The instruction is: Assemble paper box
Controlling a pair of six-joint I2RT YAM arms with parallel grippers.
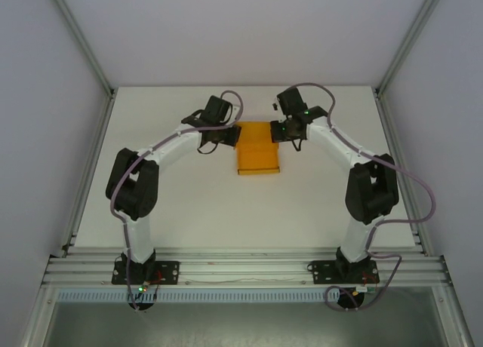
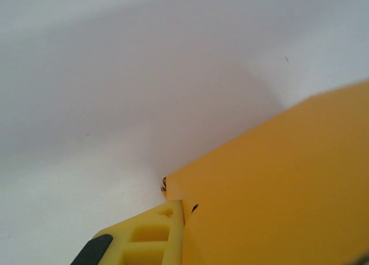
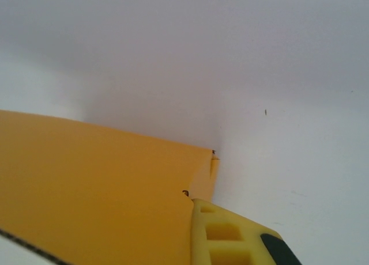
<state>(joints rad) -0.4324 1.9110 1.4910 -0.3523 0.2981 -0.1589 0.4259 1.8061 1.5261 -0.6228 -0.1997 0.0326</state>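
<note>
The paper box (image 1: 258,157) is recorded between the left end effector (image 1: 226,134) and right end effector (image 1: 284,130), equally near; its long axis runs near-to-far. Closure of either cannot be determined.

The paper box (image 1: 258,148) is bright orange thin card. It lies on the white table (image 1: 189,204), toward the far side, partly folded (a crease runs across it).

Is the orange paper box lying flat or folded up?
Partly folded, it seems: the top view shows a crease across the paper box, and both wrist views show a panel raised off the table.
</note>
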